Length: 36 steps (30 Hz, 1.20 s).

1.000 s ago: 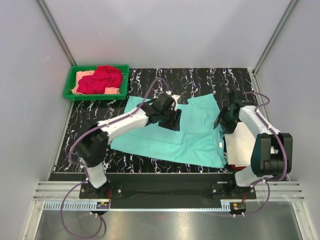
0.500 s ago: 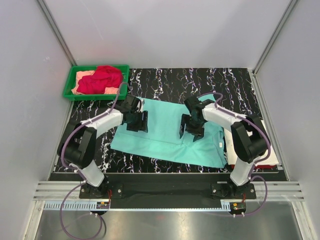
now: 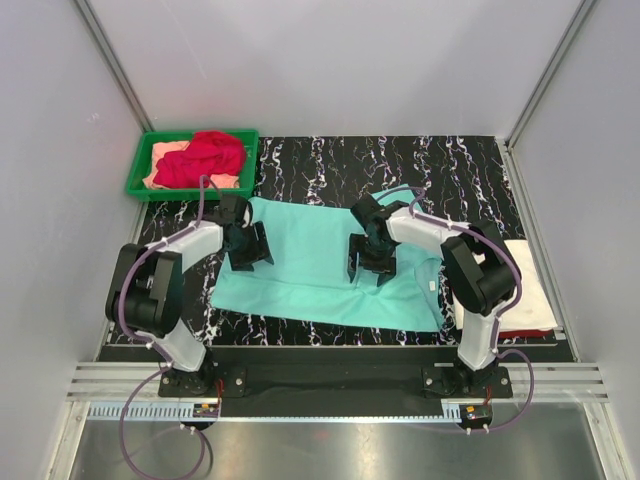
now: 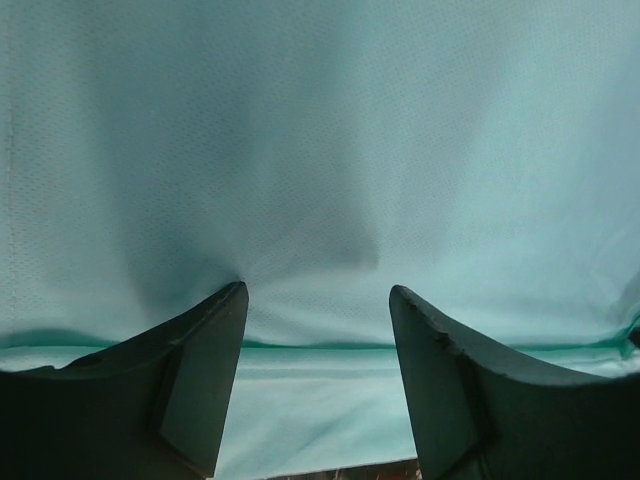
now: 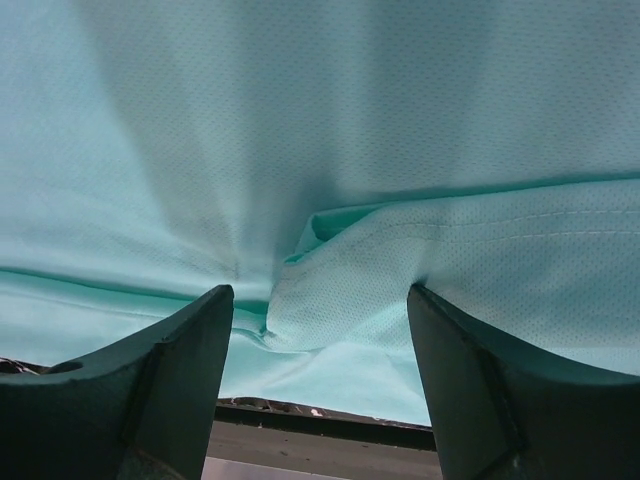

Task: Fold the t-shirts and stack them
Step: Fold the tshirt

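A mint-teal t-shirt (image 3: pixel 310 270) lies spread on the black marbled table. My left gripper (image 3: pixel 247 250) is at the shirt's left edge, and my right gripper (image 3: pixel 368 262) is on its right half. In the left wrist view the left gripper (image 4: pixel 315 290) is open, its fingers low over the smooth teal cloth (image 4: pixel 320 150). In the right wrist view the right gripper (image 5: pixel 320 290) is open, with a bunched hem fold (image 5: pixel 350 270) between its fingers. A red t-shirt (image 3: pixel 205 157) lies crumpled on a peach one (image 3: pixel 165 153).
A green tray (image 3: pixel 138 170) at the back left holds the red and peach shirts. A folded cream-white shirt (image 3: pixel 528 295) lies at the right edge of the table, with red cloth (image 3: pixel 510 333) showing beneath it. Grey walls enclose the table.
The left gripper moved left from the shirt's middle to its left edge. The right gripper moved left from the shirt's right edge onto its right half. The shirt's right part shifted left.
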Tool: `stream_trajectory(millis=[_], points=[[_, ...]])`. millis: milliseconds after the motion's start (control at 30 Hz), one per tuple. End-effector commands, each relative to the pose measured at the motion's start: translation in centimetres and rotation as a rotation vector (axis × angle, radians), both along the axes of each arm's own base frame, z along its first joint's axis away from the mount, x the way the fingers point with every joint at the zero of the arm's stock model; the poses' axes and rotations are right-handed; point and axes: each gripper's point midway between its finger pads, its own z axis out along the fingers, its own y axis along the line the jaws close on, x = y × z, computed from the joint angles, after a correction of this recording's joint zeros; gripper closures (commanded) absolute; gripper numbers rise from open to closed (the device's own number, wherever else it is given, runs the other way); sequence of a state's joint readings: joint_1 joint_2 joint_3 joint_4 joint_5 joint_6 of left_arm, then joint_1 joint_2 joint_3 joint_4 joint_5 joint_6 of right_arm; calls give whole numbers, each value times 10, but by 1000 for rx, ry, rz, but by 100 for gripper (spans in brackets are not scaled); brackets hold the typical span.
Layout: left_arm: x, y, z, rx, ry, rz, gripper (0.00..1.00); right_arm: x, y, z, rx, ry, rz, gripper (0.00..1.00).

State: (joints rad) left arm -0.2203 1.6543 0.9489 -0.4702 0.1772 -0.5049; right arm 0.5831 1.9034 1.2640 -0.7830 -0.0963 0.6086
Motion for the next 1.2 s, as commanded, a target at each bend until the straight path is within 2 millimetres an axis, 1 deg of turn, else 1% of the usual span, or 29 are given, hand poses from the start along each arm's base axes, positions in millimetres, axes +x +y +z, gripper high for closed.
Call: stream_trajectory(millis=[0,100,133,200,233,267,300,333,367,400,467,500,533,567,600,633,667,700,733,767,800,833,867,933,967,1000,1067,1133,1167], points=[[-31,16,5,54,67,56,34,11,11,13,35,-48,31,22],[-28,15,25,44,18,39,34,26,10,29,19,-103,47,20],[-26,11,32,21,2,24,34,37,14,42,28,-143,53,19],[-17,8,55,8,-61,-3,34,53,6,54,9,-181,50,16],[-12,7,63,9,-87,-13,31,66,4,67,15,-212,47,16],[-1,7,83,8,-148,-20,29,75,0,72,14,-229,31,15],[3,8,92,18,-176,-37,27,93,-13,80,30,-249,-20,13],[18,12,108,57,-239,-44,22,102,-18,82,55,-251,-51,12],[24,16,114,77,-262,-30,20,112,-26,86,61,-265,-90,11],[35,21,118,109,-299,-40,20,127,-46,86,75,-264,-157,11],[61,28,135,146,-381,-28,21,152,-59,97,98,-311,-218,11],[71,33,131,164,-391,-41,22,162,-67,94,84,-320,-238,11],[81,35,133,179,-419,-46,25,180,-74,103,81,-371,-250,12],[89,35,133,186,-439,-57,31,190,-79,105,70,-398,-251,14],[104,40,137,223,-495,-62,34,200,-88,97,19,-416,-259,16],[113,43,128,250,-495,-61,37,217,-90,105,7,-475,-240,17],[124,45,129,264,-527,-61,39,226,-96,105,-26,-501,-239,21],[129,48,124,288,-529,-74,42,234,-99,94,-52,-497,-231,24],[137,51,114,309,-514,-74,42,247,-100,99,-60,-536,-219,26],[140,53,111,317,-504,-69,43,254,-105,97,-75,-545,-221,29],[143,55,105,322,-491,-64,48,259,-106,84,-87,-527,-219,30],[145,55,103,320,-486,-62,49,269,-107,90,-88,-551,-224,32],[147,54,94,319,-468,-63,51,274,-110,87,-95,-554,-229,33],[148,50,89,281,-452,-46,53,286,-111,80,-94,-557,-223,34],[149,48,84,264,-447,-42,52,289,-115,79,-113,-564,-227,34],[149,48,82,252,-439,-22,52,292,-119,70,-130,-553,-228,34],[152,52,79,270,-441,4,49,302,-124,74,-154,-585,-214,33],[156,60,79,295,-451,28,41,310,-131,70,-183,-595,-197,32],[158,61,79,295,-455,29,41,313,-135,69,-193,-600,-195,32]])
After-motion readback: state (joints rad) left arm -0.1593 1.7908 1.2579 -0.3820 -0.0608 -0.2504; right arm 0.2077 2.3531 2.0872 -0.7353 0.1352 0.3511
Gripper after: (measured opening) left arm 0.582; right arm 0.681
